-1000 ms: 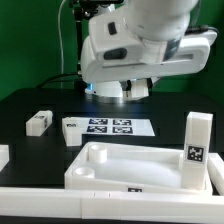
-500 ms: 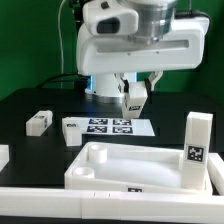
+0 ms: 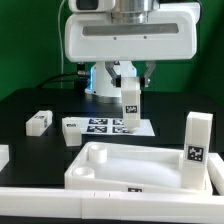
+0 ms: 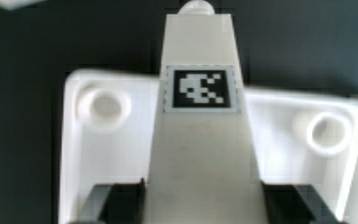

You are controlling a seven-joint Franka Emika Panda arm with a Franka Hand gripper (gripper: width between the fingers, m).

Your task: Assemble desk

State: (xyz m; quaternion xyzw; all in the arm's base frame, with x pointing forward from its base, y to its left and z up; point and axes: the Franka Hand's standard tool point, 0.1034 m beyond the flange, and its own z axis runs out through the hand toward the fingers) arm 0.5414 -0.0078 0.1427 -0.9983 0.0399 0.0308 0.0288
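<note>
The white tabletop panel (image 3: 140, 165) lies upside down at the front of the table, rim up, with round corner sockets. One white leg (image 3: 197, 140) stands upright in its corner on the exterior view's right. My gripper (image 3: 129, 88) is shut on another white tagged leg (image 3: 130, 105) and holds it upright in the air above the marker board. In the wrist view that leg (image 4: 202, 120) runs out from between the black fingers (image 4: 119, 203) over the tabletop (image 4: 87, 150), between two sockets. Two more legs (image 3: 39, 122) (image 3: 71, 131) lie on the table at the exterior view's left.
The marker board (image 3: 113, 127) lies flat behind the tabletop. A long white border rail (image 3: 100, 205) runs along the front edge. A small white piece (image 3: 3, 155) sits at the far left. The arm's white body fills the upper middle.
The arm has swung toward the exterior view's left and risen slightly. The held leg has turned from tilted to upright and now hangs over the marker board.
</note>
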